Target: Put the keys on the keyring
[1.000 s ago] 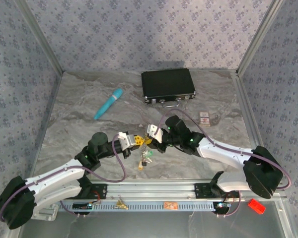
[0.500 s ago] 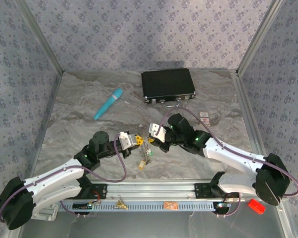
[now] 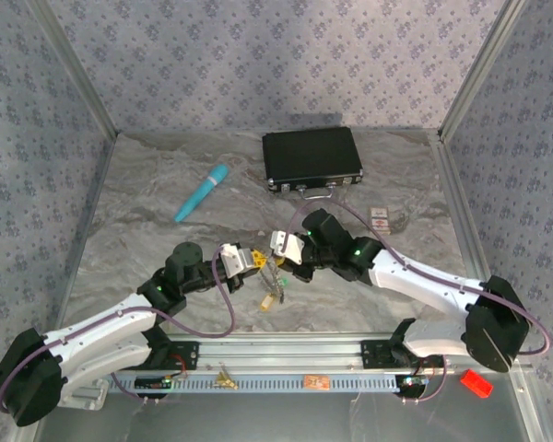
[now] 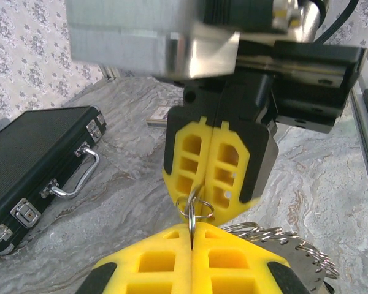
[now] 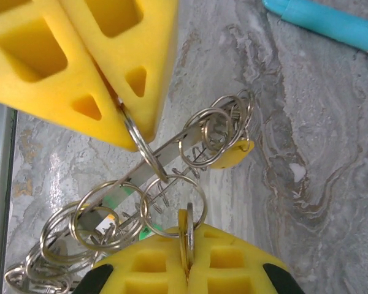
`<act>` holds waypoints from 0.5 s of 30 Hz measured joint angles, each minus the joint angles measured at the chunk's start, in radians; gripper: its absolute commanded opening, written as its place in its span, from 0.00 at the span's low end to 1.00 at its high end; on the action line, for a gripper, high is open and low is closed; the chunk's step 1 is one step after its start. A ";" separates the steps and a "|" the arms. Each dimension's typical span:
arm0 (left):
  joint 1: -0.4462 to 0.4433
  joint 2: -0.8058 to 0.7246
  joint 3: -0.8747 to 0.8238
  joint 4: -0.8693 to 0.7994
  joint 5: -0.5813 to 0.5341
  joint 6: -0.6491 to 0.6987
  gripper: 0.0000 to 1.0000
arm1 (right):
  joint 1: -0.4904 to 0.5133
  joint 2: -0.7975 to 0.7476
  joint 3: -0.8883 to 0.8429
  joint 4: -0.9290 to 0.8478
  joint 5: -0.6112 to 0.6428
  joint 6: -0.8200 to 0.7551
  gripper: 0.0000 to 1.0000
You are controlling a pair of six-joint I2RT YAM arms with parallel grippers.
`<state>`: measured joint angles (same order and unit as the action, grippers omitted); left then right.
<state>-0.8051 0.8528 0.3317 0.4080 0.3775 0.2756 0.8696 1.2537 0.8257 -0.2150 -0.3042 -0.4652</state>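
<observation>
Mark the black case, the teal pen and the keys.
black case [image 3: 311,155]: top view, middle of its lid.
teal pen [image 3: 202,192]: top view, middle of its barrel.
keys [image 3: 272,295]: top view, middle of the bunch.

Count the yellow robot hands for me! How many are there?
2. The left hand and the right hand are fingertip to fingertip near the middle of the table, the left one on the left, each pinching a ring of the key bunch.
</observation>
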 measured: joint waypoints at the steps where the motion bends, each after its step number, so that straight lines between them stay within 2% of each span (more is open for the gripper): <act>1: 0.000 0.000 0.000 0.000 0.000 0.000 0.00 | 0.003 0.003 0.001 -0.001 0.001 0.000 0.00; 15: 0.000 0.001 0.000 -0.003 0.000 0.001 0.00 | 0.013 0.004 0.047 -0.008 0.011 -0.015 0.00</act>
<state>-0.8047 0.8539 0.3317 0.4053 0.3775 0.2768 0.8829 1.2579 0.8722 -0.2234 -0.2928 -0.4805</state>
